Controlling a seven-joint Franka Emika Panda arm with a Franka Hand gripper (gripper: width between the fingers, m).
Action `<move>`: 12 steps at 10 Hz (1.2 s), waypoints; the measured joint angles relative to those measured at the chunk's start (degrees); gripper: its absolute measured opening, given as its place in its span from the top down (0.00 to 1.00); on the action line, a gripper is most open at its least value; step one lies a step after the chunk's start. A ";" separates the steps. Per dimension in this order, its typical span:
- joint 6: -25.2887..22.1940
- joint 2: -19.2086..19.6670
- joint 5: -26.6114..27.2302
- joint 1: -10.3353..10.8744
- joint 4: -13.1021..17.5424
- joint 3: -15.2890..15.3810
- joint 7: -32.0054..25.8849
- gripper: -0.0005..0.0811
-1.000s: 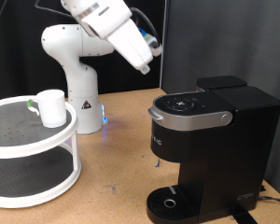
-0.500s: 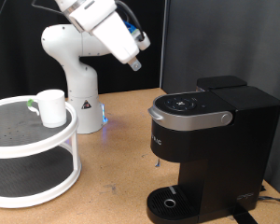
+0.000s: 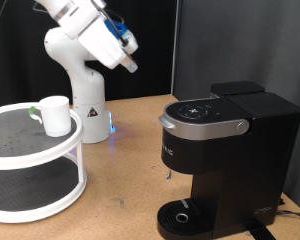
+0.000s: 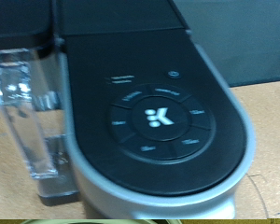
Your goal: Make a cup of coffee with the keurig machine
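High in the exterior view's upper left, the gripper (image 3: pixel 129 66) hangs in the air at the end of the white Franka arm (image 3: pixel 75 70), angled down toward the exterior view's right and well apart from everything on the table; its fingers are too small and blurred to show how far they stand apart, and nothing can be seen between them. Keurig machine (image 3: pixel 225 160), black with a silver-grey lid handle, stands at the exterior view's right with its lid down and its round drip tray (image 3: pixel 182 215) bare. White cup (image 3: pixel 55 115) sits on the upper shelf of a two-tier white round rack (image 3: pixel 38 160) at the exterior view's left, its green-topped handle on the left. Wrist view: the machine's circular button panel (image 4: pixel 159 119) seen from above, the clear water reservoir (image 4: pixel 23 112) at its side.
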 joint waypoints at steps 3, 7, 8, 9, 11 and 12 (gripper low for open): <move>3.59 -1.97 1.60 -0.35 -2.15 0.32 1.62 0.99; 14.40 -4.82 11.01 -0.39 -7.93 1.35 4.10 0.99; 13.37 -6.55 11.02 -0.63 -9.09 0.87 4.55 0.99; 11.27 -8.48 10.35 -1.05 -10.04 0.23 4.87 0.99; 6.65 -12.36 6.56 -2.61 -11.17 -0.41 6.02 0.99; 5.27 -14.26 5.06 -3.28 -12.05 -0.44 6.85 0.99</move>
